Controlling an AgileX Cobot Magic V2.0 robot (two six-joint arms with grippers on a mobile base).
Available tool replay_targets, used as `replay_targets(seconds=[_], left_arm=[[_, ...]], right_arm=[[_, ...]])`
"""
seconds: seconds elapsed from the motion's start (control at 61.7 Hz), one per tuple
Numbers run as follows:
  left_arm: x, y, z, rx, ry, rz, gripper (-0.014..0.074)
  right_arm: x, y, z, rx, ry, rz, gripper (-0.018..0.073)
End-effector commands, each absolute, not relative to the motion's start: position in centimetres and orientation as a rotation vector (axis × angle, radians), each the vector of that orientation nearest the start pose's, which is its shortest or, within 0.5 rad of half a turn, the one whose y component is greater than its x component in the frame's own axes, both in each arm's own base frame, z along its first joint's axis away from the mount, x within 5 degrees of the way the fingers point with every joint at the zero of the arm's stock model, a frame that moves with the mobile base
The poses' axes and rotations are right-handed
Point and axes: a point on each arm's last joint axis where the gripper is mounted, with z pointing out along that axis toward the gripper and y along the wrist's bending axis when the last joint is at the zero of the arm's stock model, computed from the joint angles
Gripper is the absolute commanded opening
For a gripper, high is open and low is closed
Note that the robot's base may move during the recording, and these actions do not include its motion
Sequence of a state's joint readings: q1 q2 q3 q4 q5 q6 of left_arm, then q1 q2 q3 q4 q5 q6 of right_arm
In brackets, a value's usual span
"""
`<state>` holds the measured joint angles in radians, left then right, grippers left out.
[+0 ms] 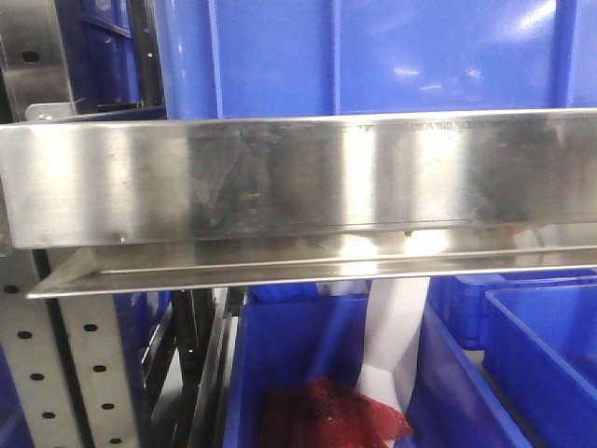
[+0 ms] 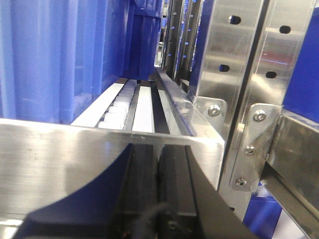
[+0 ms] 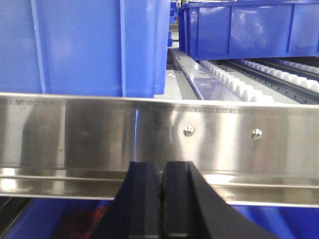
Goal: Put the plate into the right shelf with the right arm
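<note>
the front view is filled by the right shelf (image 1: 298,177), its broad steel front edge running across the frame with a thinner steel lip just below it. a large blue bin (image 1: 373,56) sits on the level above that edge, and a perforated grey upright (image 1: 84,364) stands at the lower left. below the lip, a lower blue bin (image 1: 308,373) holds a red mesh bag (image 1: 326,415) and a white strip (image 1: 396,345) that hangs down into it; another blue bin (image 1: 541,355) sits just beside it on the right. the plate cannot be seen in any of the 3 views, so its place cannot be told. in the left wrist view the left gripper (image 2: 158,164) has its 2 black fingers pressed together with nothing between them, just in front of a steel shelf edge (image 2: 60,164), with white rollers (image 2: 117,109) running back beside a blue bin wall (image 2: 55,55). in the right wrist view the right gripper (image 3: 162,181) is likewise closed and empty, its fingers touching, close before the steel rail (image 3: 79,129) with 2 screws (image 3: 189,131).
</note>
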<state>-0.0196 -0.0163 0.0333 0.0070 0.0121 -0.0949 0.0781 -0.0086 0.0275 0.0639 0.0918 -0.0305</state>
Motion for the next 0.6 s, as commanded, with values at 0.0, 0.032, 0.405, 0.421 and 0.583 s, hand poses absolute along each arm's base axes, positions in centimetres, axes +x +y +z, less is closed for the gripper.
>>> replay_targets(seconds=[0.0,0.032,0.405,0.421,0.583], left_arm=[[5.49,-0.13,20.82,-0.05,1.416,-0.097,-0.0047],[5.49,-0.13,20.82,-0.05,1.416,-0.097,-0.0047],[5.49,-0.13,20.82,-0.05,1.416,-0.097,-0.0047],[5.49,-0.13,20.82,-0.05,1.416,-0.097,-0.0047],[5.49,-0.13,20.82,-0.05,1.416,-0.097,-0.0047]], right_arm=[[5.51,0.32,20.78,-0.013,1.474,0.08,0.0048],[5.51,0.29,20.78,-0.009,1.474,0.075,0.0048],[5.51,0.26,20.77,-0.006,1.475,0.071,0.0048],[5.51,0.26,20.77,-0.006,1.475,0.071,0.0048],[5.51,0.26,20.77,-0.006,1.475,0.071,0.0048]])
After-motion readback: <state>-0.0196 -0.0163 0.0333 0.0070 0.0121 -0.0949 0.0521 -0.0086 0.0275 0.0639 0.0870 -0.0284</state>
